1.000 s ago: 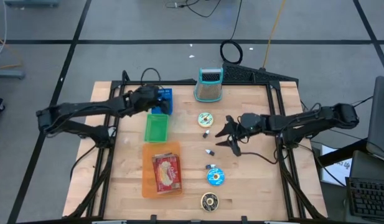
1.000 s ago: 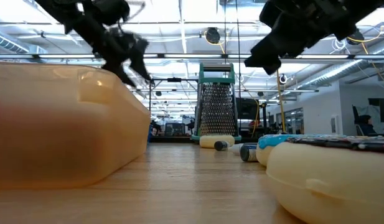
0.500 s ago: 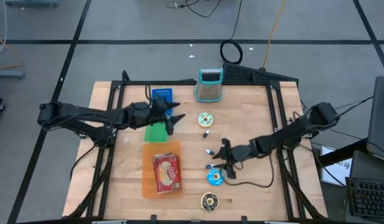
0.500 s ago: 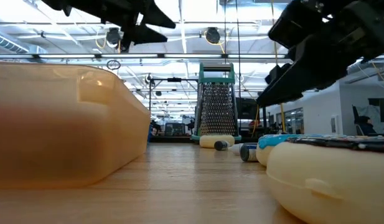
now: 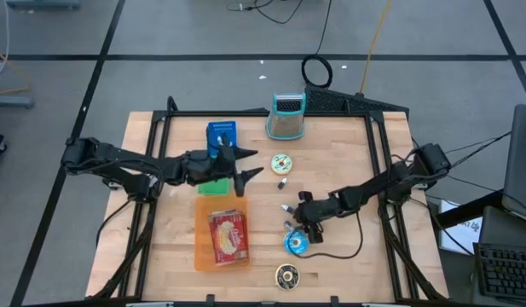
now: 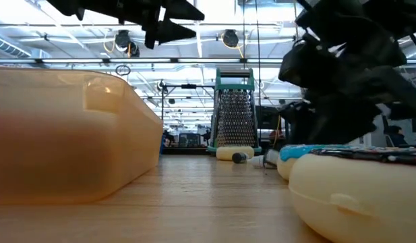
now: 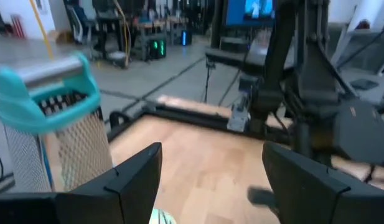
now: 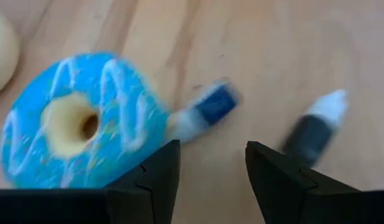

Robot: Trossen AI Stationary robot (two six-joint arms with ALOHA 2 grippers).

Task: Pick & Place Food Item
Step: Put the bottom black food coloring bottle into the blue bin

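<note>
Wooden table (image 5: 348, 264): carries all items.
Orange tray (image 5: 203, 249): near the front edge, left of centre, holding a red food packet (image 5: 228, 236).
Grater (image 5: 286, 116): teal-topped, upright at the far edge.
Left gripper (image 5: 250, 170): fingers spread wide, empty, raised above the table beside a green container (image 5: 213, 185).
Right gripper (image 5: 300, 223): fingers parted, holding nothing, low over the table just beside the blue donut (image 8: 76, 124).
Blue donut: flat on the wood, front centre, white-striped icing.

Two slim black jointed arms, black cables looping off them, dark wedge-shaped jaws, matte plastic finish
</note>
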